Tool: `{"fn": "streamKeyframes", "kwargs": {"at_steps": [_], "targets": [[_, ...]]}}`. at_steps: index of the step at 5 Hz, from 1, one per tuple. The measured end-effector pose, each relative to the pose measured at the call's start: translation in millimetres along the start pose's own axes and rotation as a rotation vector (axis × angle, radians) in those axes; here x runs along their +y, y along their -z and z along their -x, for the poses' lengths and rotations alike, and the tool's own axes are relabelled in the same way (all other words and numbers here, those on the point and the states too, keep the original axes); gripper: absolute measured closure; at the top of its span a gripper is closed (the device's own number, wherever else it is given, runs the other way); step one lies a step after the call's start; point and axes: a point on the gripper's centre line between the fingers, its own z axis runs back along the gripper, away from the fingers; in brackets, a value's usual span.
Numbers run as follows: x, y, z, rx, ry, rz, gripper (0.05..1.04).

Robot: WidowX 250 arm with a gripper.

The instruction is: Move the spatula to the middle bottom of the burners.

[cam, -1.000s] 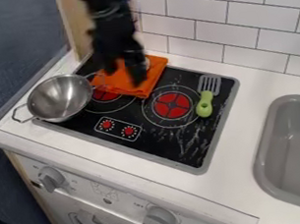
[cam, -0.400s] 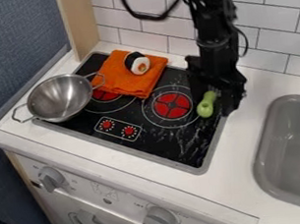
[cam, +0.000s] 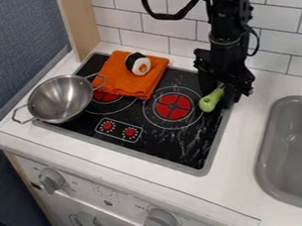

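You have the end effector over the right side of the black cooktop as you look at the view, with the black arm coming down from the top edge. It hangs right at the spatula, covering its upper part. You cannot tell from here whether it is open, closed or gripping the spatula. The green handle slants from the end effector down toward the lower left, its rounded end at the outer ring of the right burner. You cannot tell whether the handle touches the cooktop. The spatula is to the right of that burner, away from the cooktop's middle bottom.

On your left in the view, the metal pan with two loop handles overlaps the cooktop's left edge. Next to it, an orange cloth lies across the back of the cooktop and partly covers the left burner. A black and white sushi toy sits on the cloth. The panel with two red knobs is near the cooktop's front edge, between the pan and the right burner. The gray sink is set into the white table at your far right.
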Motion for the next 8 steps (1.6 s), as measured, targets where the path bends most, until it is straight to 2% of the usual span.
{"fn": "streamKeyframes", "kwargs": {"at_steps": [1, 2, 3, 4, 5, 6, 7, 8], "targets": [[1.3, -0.3, -0.3, -0.005, 0.010, -0.017, 0.685], [1.9, -0.2, -0.6, -0.014, 0.014, -0.027, 0.753], [1.7, -1.1, -2.7, -0.042, 0.010, -0.030, 0.754], [0.3, -0.6, -0.2, -0.069, -0.044, -0.031, 0.754], [10.1, -25.9, 68.2, 0.003, -0.117, 0.016, 0.754], [47.1, -41.5, 120.0, -0.017, -0.132, 0.059, 0.754], [44.3, -72.9, 124.0, -0.157, -0.059, 0.069, 0.754], [52.6, -84.6, 138.5, -0.145, -0.094, 0.048, 0.754]]}}
